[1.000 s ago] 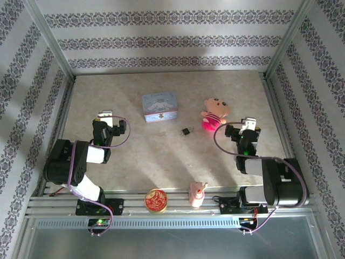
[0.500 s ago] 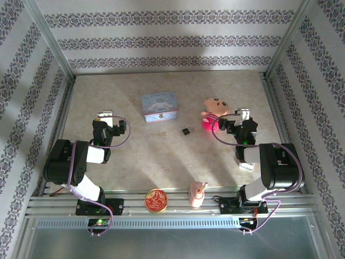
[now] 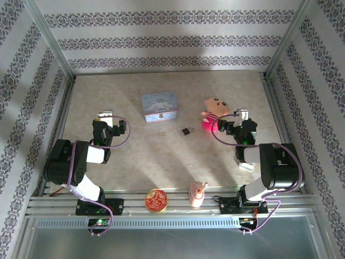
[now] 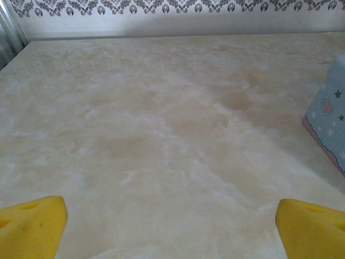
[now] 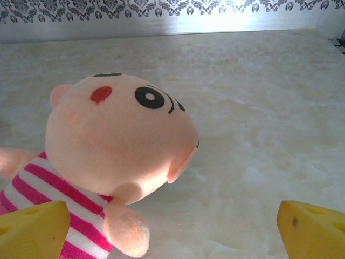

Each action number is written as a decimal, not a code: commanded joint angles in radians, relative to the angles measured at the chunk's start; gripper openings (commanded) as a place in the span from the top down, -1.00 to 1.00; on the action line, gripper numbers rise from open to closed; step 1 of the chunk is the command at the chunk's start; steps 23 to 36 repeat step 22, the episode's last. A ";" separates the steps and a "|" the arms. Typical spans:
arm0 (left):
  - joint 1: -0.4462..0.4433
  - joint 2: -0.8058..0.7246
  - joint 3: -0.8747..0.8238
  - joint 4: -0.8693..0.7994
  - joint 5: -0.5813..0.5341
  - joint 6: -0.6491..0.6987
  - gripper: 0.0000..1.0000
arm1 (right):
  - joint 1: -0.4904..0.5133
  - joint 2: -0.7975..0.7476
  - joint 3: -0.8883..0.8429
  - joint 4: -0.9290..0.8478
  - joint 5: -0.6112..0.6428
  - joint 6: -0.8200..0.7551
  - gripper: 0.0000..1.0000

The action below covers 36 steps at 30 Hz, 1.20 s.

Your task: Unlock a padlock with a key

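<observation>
The padlock is a tiny dark piece with silvery bits, lying on the marble tabletop between the pale blue tin and the plush doll. I cannot make out the key as a separate thing. My left gripper hovers over the left of the table, open, with bare tabletop between its yellow fingertips. My right gripper is open just right of the doll. In the right wrist view the gripper has the doll's striped body by its left fingertip. Both grippers are well apart from the padlock.
A pale blue rectangular tin stands behind the padlock, and its corner shows in the left wrist view. The plush doll lies right of the padlock. A red round tin and a pink figure sit on the front rail.
My right arm has swung forward and a little left, bringing its gripper close beside the doll. The left arm and the padlock have not moved.
</observation>
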 commanded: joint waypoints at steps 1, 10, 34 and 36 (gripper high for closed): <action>0.018 -0.004 0.001 -0.011 0.005 0.019 -0.99 | 0.010 -0.008 0.022 0.007 0.012 -0.014 -0.96; 0.018 -0.003 -0.006 0.003 0.022 0.024 -0.99 | 0.010 -0.008 0.022 0.005 0.014 -0.014 -0.97; 0.018 -0.003 0.006 -0.020 0.033 0.027 -0.99 | 0.010 -0.008 0.022 0.005 0.015 -0.015 -0.97; 0.018 -0.003 0.006 -0.020 0.033 0.027 -0.99 | 0.010 -0.008 0.022 0.005 0.015 -0.015 -0.97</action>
